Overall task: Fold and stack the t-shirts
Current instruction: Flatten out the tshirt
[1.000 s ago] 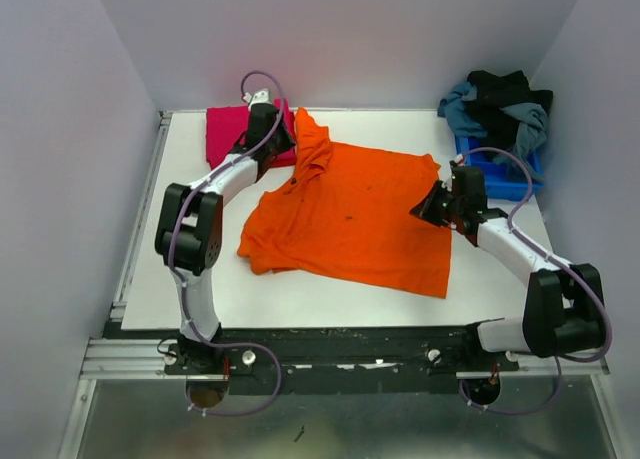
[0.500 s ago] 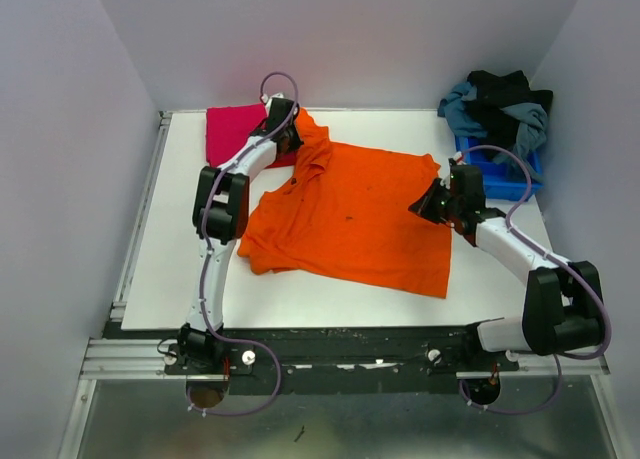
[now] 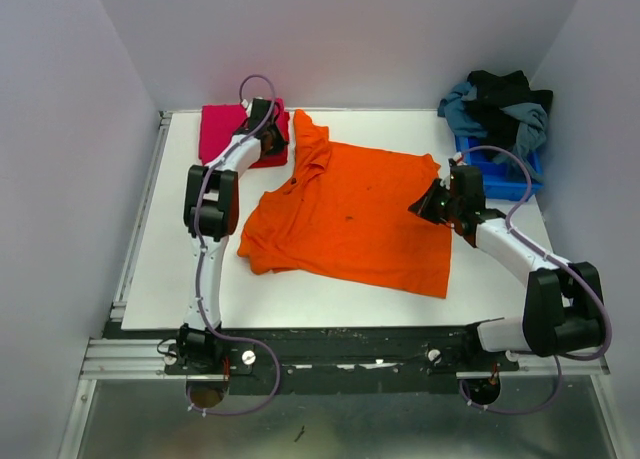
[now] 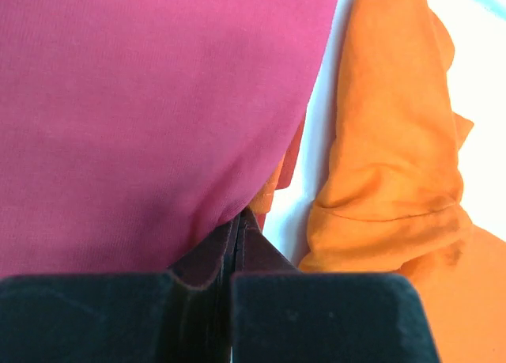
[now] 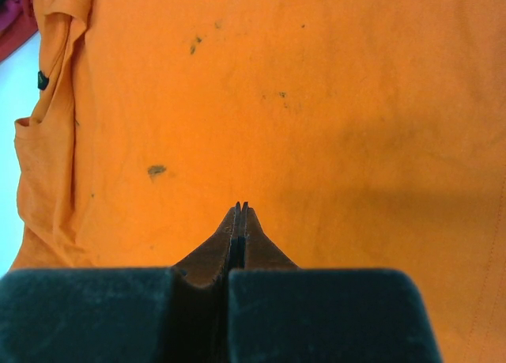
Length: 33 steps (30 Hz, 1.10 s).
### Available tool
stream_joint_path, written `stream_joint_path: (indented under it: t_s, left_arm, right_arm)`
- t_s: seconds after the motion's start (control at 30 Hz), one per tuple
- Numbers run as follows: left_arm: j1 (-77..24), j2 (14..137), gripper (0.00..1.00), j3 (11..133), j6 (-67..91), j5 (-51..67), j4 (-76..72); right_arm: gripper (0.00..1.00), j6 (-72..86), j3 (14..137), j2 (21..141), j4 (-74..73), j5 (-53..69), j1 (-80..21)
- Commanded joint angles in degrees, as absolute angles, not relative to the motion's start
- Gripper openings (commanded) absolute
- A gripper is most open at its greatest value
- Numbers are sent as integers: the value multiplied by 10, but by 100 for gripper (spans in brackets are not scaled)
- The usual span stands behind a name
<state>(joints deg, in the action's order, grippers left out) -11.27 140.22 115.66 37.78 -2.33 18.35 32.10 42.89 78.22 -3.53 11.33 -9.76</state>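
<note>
The bright orange t-shirt point(image 3: 350, 214) lies spread out and rumpled in the middle of the white table, one sleeve bunched up at its far left. The magenta-pink t-shirt point(image 3: 222, 131), folded to a rectangle, lies at the far left corner. My left gripper point(image 3: 268, 117) is shut, with its tips point(image 4: 241, 217) tucked at the pink shirt's point(image 4: 142, 118) right edge, beside the orange sleeve point(image 4: 387, 165). My right gripper point(image 3: 425, 204) is shut with nothing between the jaws. It sits low over the orange shirt's point(image 5: 316, 102) right edge, and its tips point(image 5: 239, 206) point across the cloth.
A blue bin point(image 3: 505, 179) stands at the far right, and a heap of dark and grey-blue clothes point(image 3: 500, 109) is piled on it. White walls enclose the table at the back and on both sides. A metal rail point(image 3: 130, 269) runs along the left edge.
My left arm swung right toward the orange sleeve, then back left, and is still moving at the pink shirt's right edge. The pink shirt has shifted slightly left. The right arm has not moved.
</note>
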Motion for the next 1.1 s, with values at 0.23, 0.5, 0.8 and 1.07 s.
stream_joint_path:
  t_s: [0.23,0.5,0.8,1.07]
  left_arm:
    - [-24,1296,0,960,415,-39,160]
    - [-5,1251,0,899,397,-21,127]
    - [-60,1122,52,810,359,62,33]
    - [-128,1170,59,894,277,83,83]
  right_arm:
    - [1,319,425,765,-33,91,-102]
    - [1,319,423,759,-41,81,-102]
    - [1,313,421,757,-43,80,-102]
    - [1,310,422,762,-41,87,-102]
